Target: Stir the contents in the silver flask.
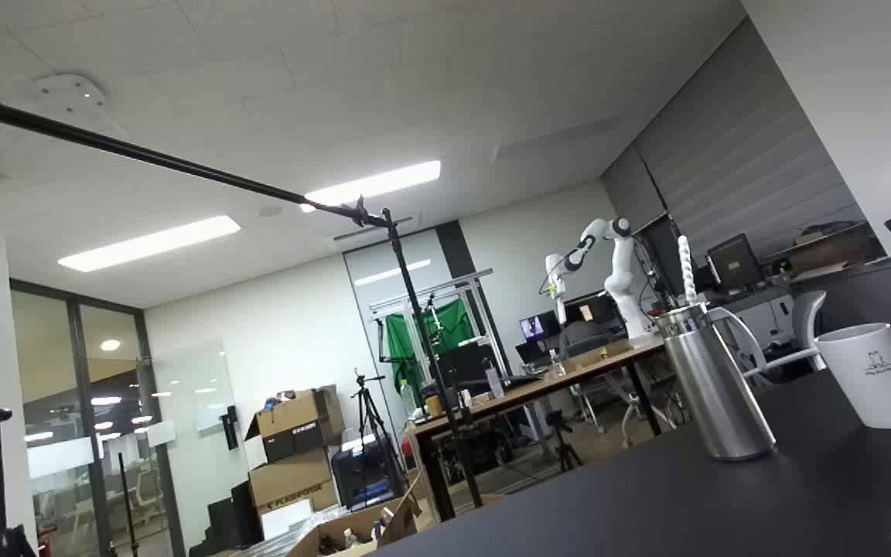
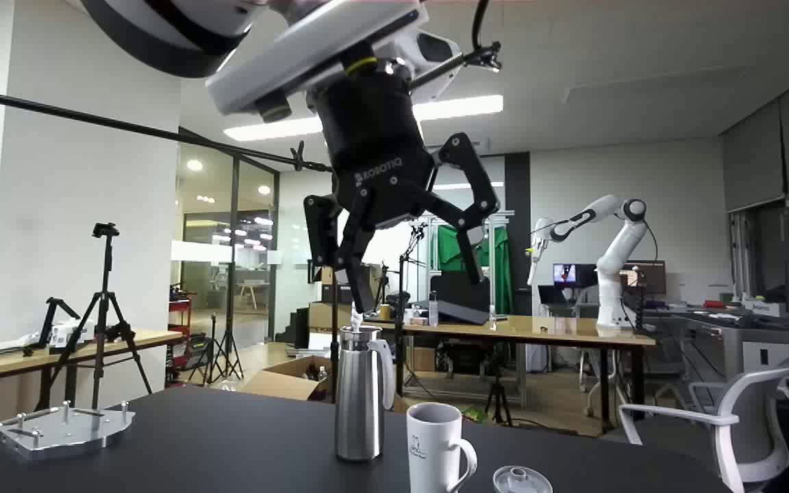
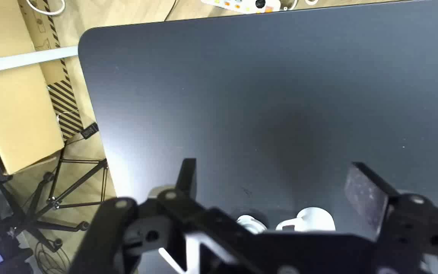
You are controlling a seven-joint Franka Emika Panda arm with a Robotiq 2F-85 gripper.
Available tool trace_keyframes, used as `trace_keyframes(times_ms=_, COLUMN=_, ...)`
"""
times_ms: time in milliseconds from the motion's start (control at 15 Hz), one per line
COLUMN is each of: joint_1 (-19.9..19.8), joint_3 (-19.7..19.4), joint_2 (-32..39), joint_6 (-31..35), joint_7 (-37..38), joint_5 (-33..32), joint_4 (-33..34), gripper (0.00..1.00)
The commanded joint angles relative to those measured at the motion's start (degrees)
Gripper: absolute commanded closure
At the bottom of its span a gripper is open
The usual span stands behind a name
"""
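Observation:
The silver flask [image 1: 712, 391] stands upright on the black table, and it also shows in an exterior view [image 2: 359, 411]. A white twisted stick [image 1: 687, 271] stands up out of its dark top; in an exterior view only the lower bit of the stick [image 2: 356, 320] shows below a finger. My gripper [image 2: 423, 291] is open and empty, above the flask and mostly to its right there. One fingertip overlaps the stick in that view; I cannot tell whether they touch. In the wrist view the gripper [image 3: 274, 171] has wide-apart fingers, and I cannot make out the flask.
A white mug [image 2: 432, 448] with a handle stands beside the flask, also seen in the wrist view [image 3: 316, 220]. A lid [image 2: 521, 481] lies beside it. A metal plate with posts [image 2: 66, 431] sits on the black table [image 2: 244, 438]. A dark boom pole [image 2: 127, 130] crosses behind.

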Motion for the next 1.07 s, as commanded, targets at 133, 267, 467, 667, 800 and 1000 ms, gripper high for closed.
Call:
trace_keyframes(times_ms=133, joint_1=-0.1, joint_3=0.2, joint_2=-0.1, joint_6=-0.2, joint_7=-0.1, joint_5=0.2, joint_4=0.1, gripper=0.00)
trace_keyframes(times_ms=267, joint_1=-0.1, joint_3=0.2, joint_2=-0.1, joint_6=-0.2, joint_7=-0.1, joint_5=0.2, joint_4=0.1, gripper=0.00)
trace_keyframes(times_ms=467, joint_1=-0.1, joint_3=0.2, joint_2=-0.1, joint_6=-0.2, joint_7=-0.2, joint_5=0.2, joint_4=0.1, gripper=0.00)
trace_keyframes(times_ms=667, joint_1=0.3, joint_3=0.6, joint_2=1.0, joint_6=-0.4, joint_7=0.5, joint_5=0.7, joint_4=1.5, gripper=0.00)
trace_keyframes(times_ms=800, joint_1=1.6, joint_3=1.8, joint_2=3.3, joint_6=-0.2, joint_7=2.4, joint_5=2.5, joint_4=5.1, gripper=0.00)
trace_keyframes(times_ms=1000, joint_1=3.3, joint_3=5.1, joint_2=8.0, joint_6=0.6, joint_7=6.8, joint_5=4.9, joint_4=12.1, gripper=0.00)
